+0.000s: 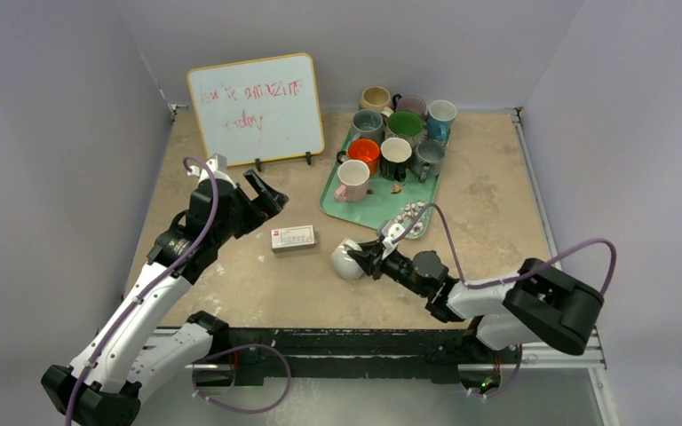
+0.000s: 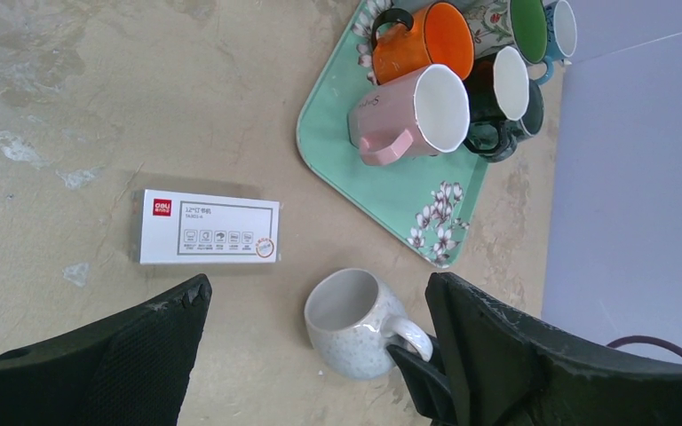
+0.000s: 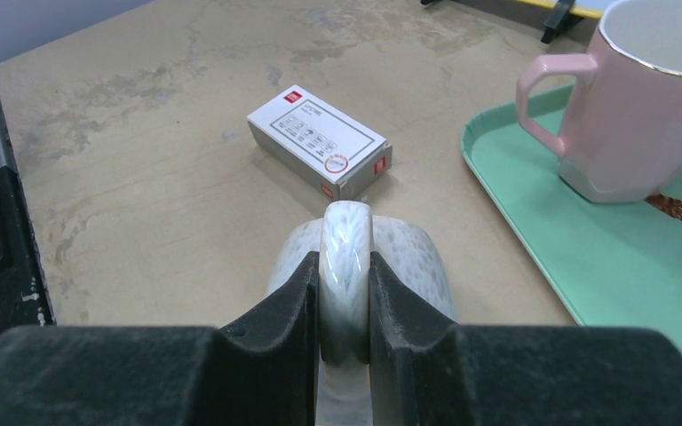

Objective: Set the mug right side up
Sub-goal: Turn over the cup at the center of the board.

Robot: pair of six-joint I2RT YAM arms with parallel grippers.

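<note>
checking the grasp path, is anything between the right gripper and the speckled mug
Nothing visible stands between them. The right gripper is closed on the speckled mug at its handle. The white box and the green tray lie to either side of the mug, apart from it.

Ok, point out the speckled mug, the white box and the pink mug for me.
speckled mug (image 2: 355,353), left wrist view, on its outer wall.
white box (image 2: 209,228), left wrist view, middle of its printed top face.
pink mug (image 2: 384,114), left wrist view, on its side wall.
</note>
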